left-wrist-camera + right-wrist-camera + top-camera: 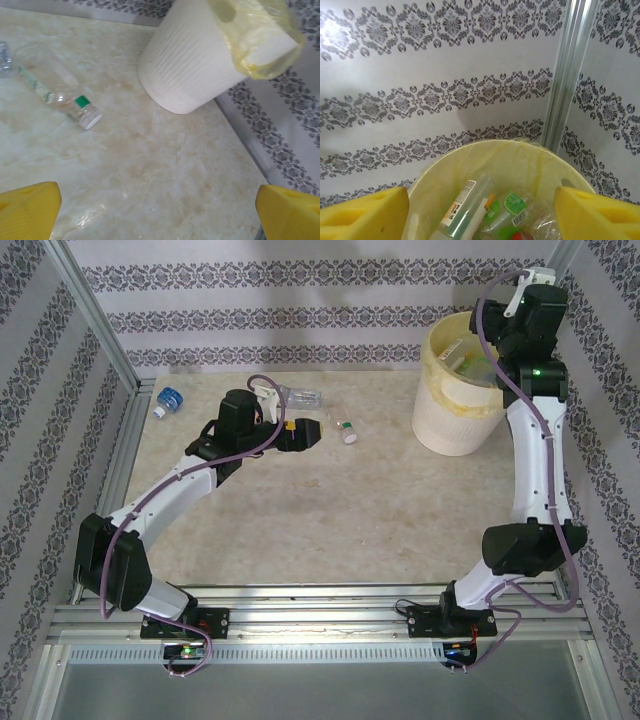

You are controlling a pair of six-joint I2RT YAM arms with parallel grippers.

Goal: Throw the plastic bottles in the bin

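— Nearest bottle (346, 430) to go for?
— The small green-labelled one, flat on the counter (300, 510), just beyond the left fingers (300, 434); ahead and off to the left in the wrist view. Long axis slanting, white cap end nearer the fingers. Probably calls for a wrist turn to close across the body.
— Anything held?
— No. Spread wide, nothing between. Same with the right fingers (362, 215): parted, empty, hovering over the bin (450, 420), above several bottles (465, 210) lying inside.
— Others left out?
— A clear bottle (300, 396) farther back and a blue-labelled bottle (168, 400) near the far left corner, both on the left arm's side.
— In the way?
— Nothing between fingers and target. Bin well off to the right.
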